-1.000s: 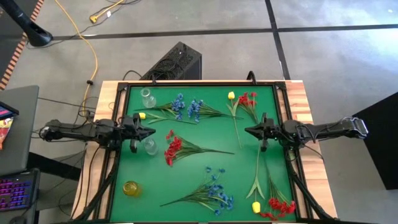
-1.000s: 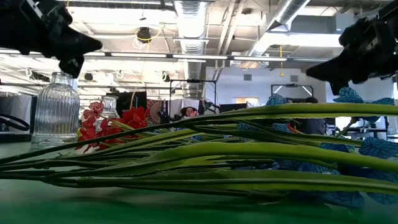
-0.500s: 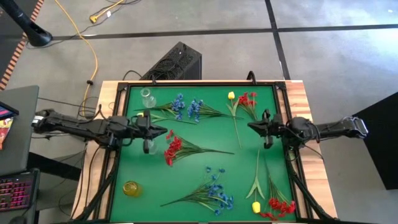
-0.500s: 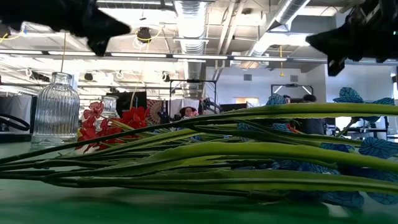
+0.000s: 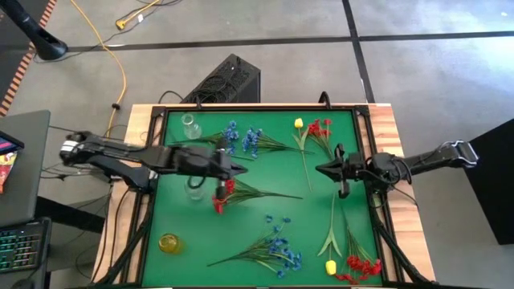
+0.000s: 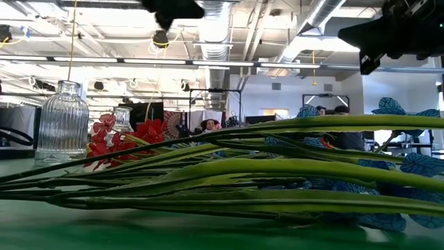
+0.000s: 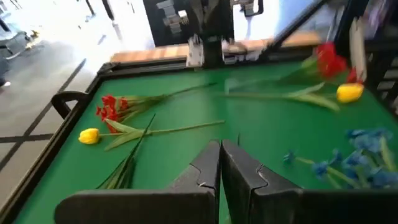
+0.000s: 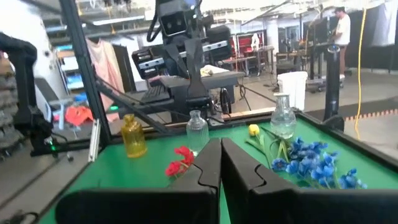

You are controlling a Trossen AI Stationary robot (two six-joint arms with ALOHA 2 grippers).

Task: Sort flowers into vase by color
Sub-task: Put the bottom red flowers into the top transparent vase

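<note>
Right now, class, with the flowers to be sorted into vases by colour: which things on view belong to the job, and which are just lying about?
Job:
red sprays
blue sprays
yellow tulips
clear vases
amber vase

Lying about:
black box behind table
yellow cable on floor
keyboard

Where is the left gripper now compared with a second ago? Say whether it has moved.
Yes. In the high view the left gripper has reached from beside the clear vase toward the table's middle, now above the red flowers.
</note>
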